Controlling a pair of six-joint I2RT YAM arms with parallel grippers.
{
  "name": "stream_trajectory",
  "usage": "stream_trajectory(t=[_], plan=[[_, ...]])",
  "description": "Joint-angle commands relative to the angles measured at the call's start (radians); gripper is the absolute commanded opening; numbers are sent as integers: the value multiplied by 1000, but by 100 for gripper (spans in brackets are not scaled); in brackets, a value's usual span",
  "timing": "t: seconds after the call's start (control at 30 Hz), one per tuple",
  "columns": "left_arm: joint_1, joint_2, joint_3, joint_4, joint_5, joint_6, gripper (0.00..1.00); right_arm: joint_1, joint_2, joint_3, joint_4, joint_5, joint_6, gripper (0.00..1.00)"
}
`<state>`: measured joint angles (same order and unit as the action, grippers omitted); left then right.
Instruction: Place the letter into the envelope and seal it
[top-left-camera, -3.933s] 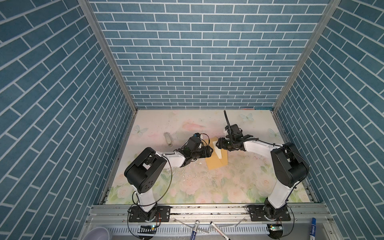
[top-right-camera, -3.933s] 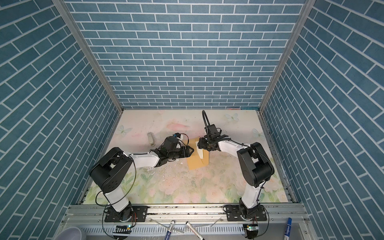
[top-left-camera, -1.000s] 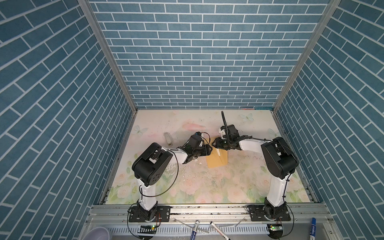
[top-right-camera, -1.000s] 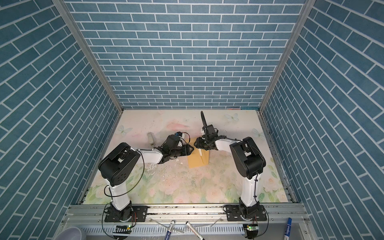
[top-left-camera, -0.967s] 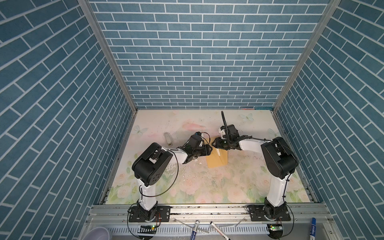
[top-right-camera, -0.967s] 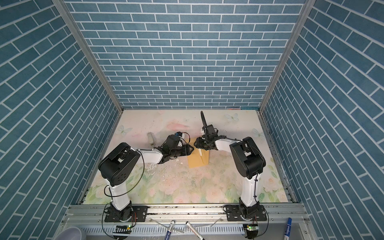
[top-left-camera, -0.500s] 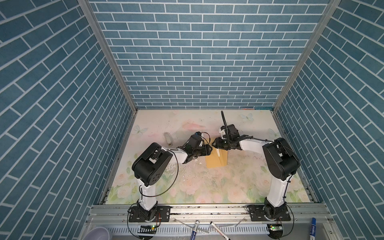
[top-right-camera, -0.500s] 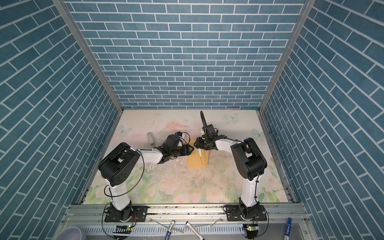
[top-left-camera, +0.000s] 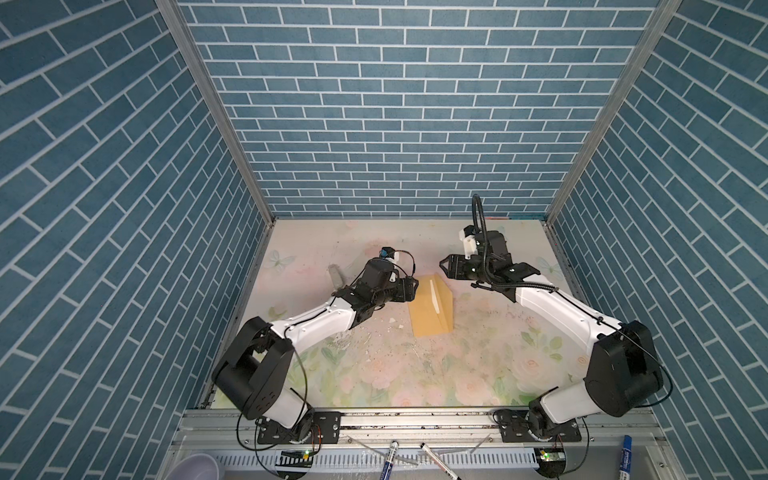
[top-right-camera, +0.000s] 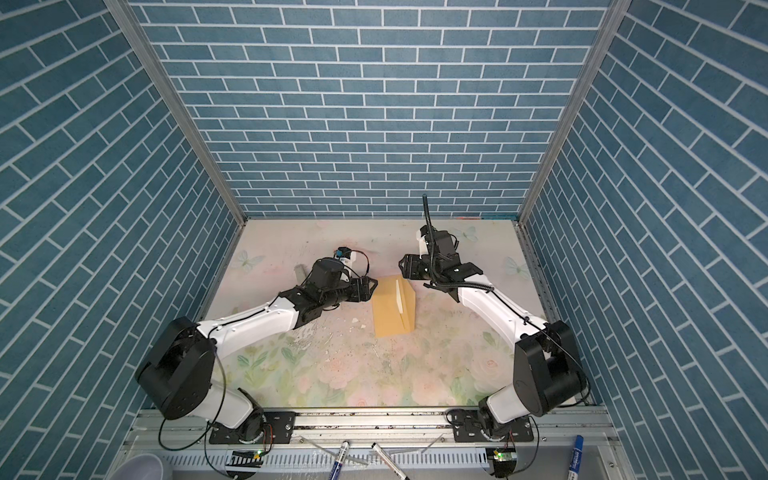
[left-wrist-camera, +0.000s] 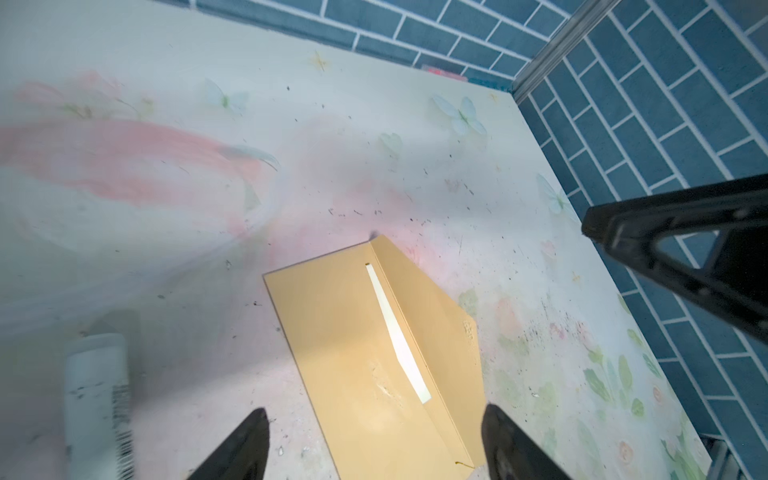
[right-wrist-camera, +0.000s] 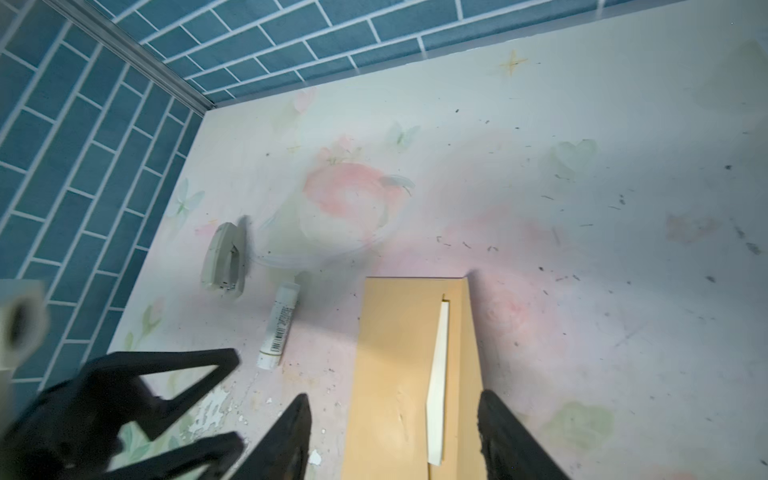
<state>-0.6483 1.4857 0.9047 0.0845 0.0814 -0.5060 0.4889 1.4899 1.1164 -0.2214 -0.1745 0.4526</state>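
Observation:
The mustard-yellow envelope (top-left-camera: 428, 309) (top-right-camera: 390, 311) lies flat mid-table with its flap open to the right. Of the letter (top-left-camera: 434, 296) (top-right-camera: 400, 298) only a narrow pale strip shows at the envelope's mouth; the rest is hidden inside. My left gripper (top-left-camera: 415, 286) (top-right-camera: 374, 284) hangs open just left of the envelope's far corner, holding nothing. My right gripper (top-left-camera: 442, 264) (top-right-camera: 401, 264) is open beyond the far end, also holding nothing. In the left wrist view the envelope (left-wrist-camera: 353, 353) and letter strip (left-wrist-camera: 397, 336) lie ahead of the gripper (left-wrist-camera: 376, 432). The right wrist view shows the envelope (right-wrist-camera: 395, 374) and strip (right-wrist-camera: 438, 382) ahead of the gripper (right-wrist-camera: 395, 428).
A white glue stick (right-wrist-camera: 276, 328) (left-wrist-camera: 97, 399) lies left of the envelope, with a small grey-white object (right-wrist-camera: 222, 259) (top-left-camera: 334, 276) beyond it. Markers (top-left-camera: 388, 457) and a pale cup (top-left-camera: 195, 469) sit past the front rail. Blue brick walls enclose the floral mat (top-left-camera: 415, 374).
Both grippers have drawn back from the envelope's far end and lifted higher. The envelope now lies free on the mat with the letter strip showing.

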Motion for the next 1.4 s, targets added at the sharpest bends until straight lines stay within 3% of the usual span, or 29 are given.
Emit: stream_trajectory(t=[0.0, 0.4, 0.57, 1.03, 1.23, 1.37], plan=[[2, -71, 4, -131, -121, 103, 84, -18, 6, 11, -87, 31, -60, 66], [63, -255, -111, -155, -233, 166, 99, -24, 191, 63, -111, -28, -40, 67], [94, -278, -141, -141, -222, 178, 99, -24, 257, 72, -98, -66, -24, 61], [136, -194, -164, -164, -217, 182, 100, -24, 333, 43, -26, -145, 47, 16], [161, -122, -144, -181, -169, 155, 99, -24, 330, 19, 5, -157, 88, 3], [167, -70, -116, -200, -148, 145, 98, -24, 328, -1, 31, -160, 120, 0]])
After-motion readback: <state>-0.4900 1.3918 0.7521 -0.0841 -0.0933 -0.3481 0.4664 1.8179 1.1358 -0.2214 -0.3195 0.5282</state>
